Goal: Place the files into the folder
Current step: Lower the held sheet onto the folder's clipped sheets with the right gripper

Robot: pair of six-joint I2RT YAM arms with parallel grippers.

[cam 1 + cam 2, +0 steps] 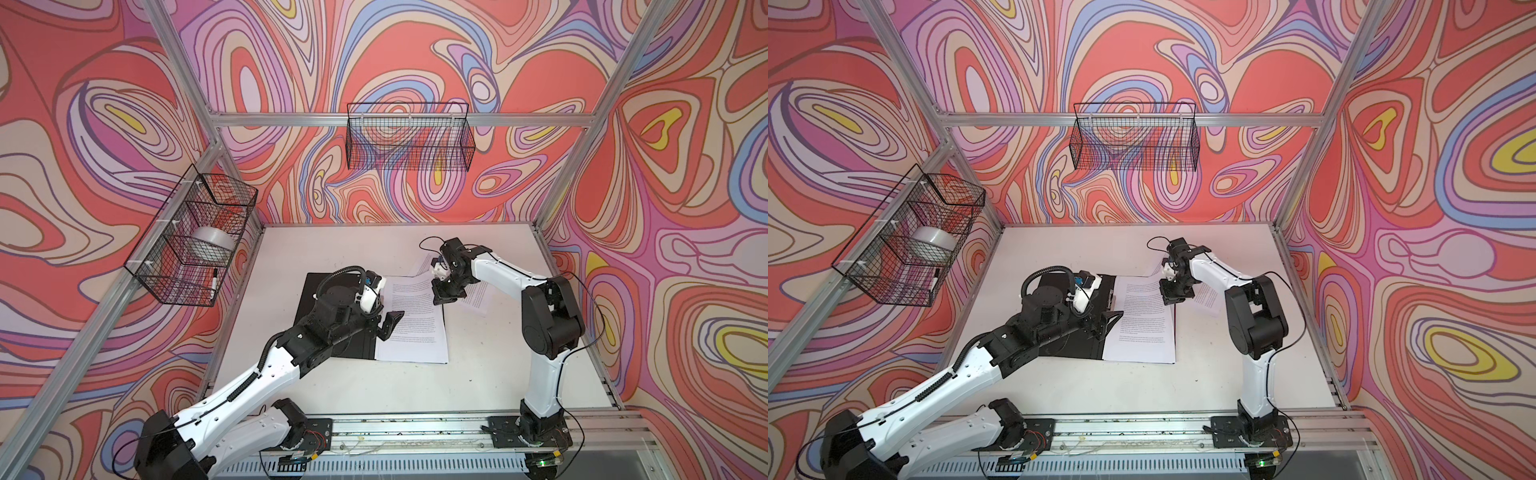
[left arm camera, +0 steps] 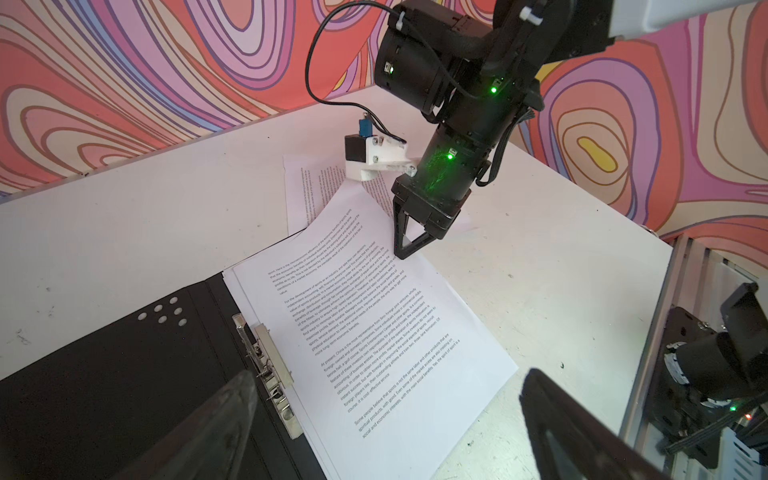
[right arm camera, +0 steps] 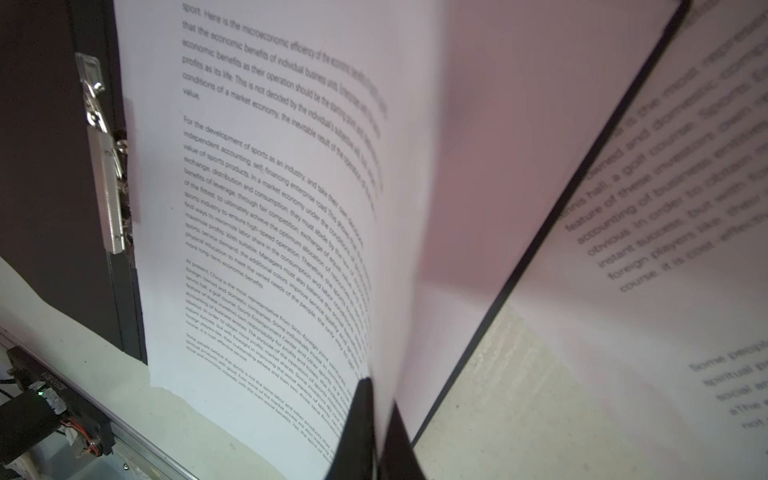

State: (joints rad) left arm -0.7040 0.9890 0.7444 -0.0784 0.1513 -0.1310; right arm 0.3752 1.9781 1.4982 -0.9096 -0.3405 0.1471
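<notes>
Leftmost, a wire basket (image 1: 162, 286) hangs on the side wall, holding a pale tape roll (image 1: 212, 245) and, lower down, a marker (image 1: 214, 284). Further along, a second wire basket (image 1: 409, 141) hangs from the back rail. Down on the table (image 1: 374, 386), the folder (image 2: 104, 374) lies open with its black inside up and its metal clip (image 2: 266, 361) along the spine. The left gripper (image 1: 390, 324) hovers over that spine with its jaws spread wide, grasping nothing. Just right of the clip the files (image 1: 415, 328) lie in a stack on the folder's right half, their left edge beside the clip. The right gripper (image 2: 405, 249) is clenched on the far right edge of the stack's top sheet, which curls upward between its fingers. Beyond it one loose sheet (image 1: 476, 297) lies flat on the table, outside the folder.
</notes>
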